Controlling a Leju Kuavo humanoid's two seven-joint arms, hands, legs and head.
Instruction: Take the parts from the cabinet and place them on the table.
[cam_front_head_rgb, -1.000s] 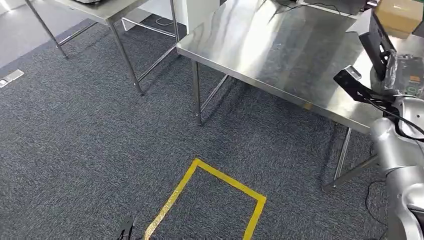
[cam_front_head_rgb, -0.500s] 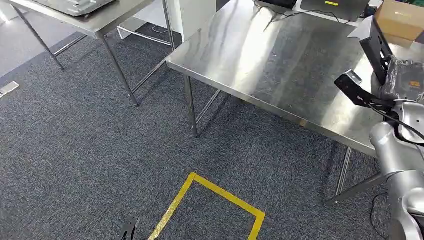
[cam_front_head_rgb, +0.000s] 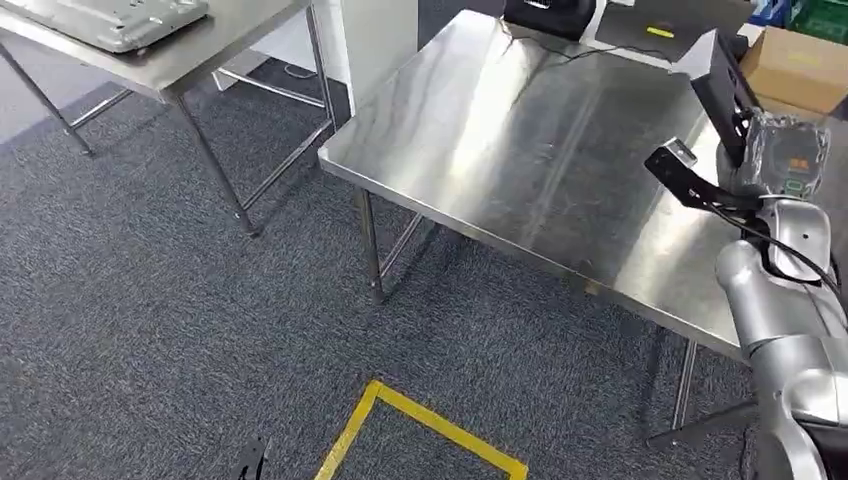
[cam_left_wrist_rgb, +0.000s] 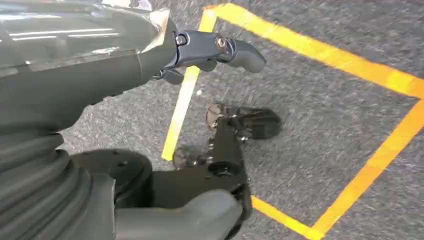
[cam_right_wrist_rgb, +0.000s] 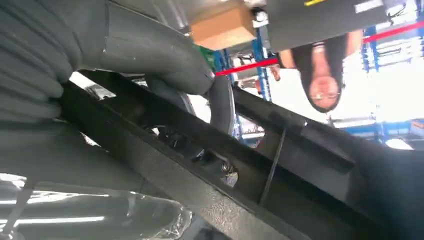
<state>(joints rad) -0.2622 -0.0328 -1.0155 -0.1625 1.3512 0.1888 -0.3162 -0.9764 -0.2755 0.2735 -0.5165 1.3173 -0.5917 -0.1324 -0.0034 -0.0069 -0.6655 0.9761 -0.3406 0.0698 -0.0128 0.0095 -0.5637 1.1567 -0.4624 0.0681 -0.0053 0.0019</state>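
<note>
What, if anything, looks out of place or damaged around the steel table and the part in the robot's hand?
Nothing stands out. The right hand holds a black part above the steel table, with no damage visible. A cardboard box sits at the table's far side, and the yellow floor marking looks intact.

- Part (cam_front_head_rgb: 722, 90): black, flat, frame-like plastic piece with ribbed edges and open cut-outs; held raised above the far right portion of the table, tilted up on edge, not touching the surface.
- Same part in the right wrist view (cam_right_wrist_rgb: 280, 165): long dark bars run diagonally.
- Table (cam_front_head_rgb: 520, 130): stainless steel, bare reflective top, on metal legs, standing on grey carpet.
</note>
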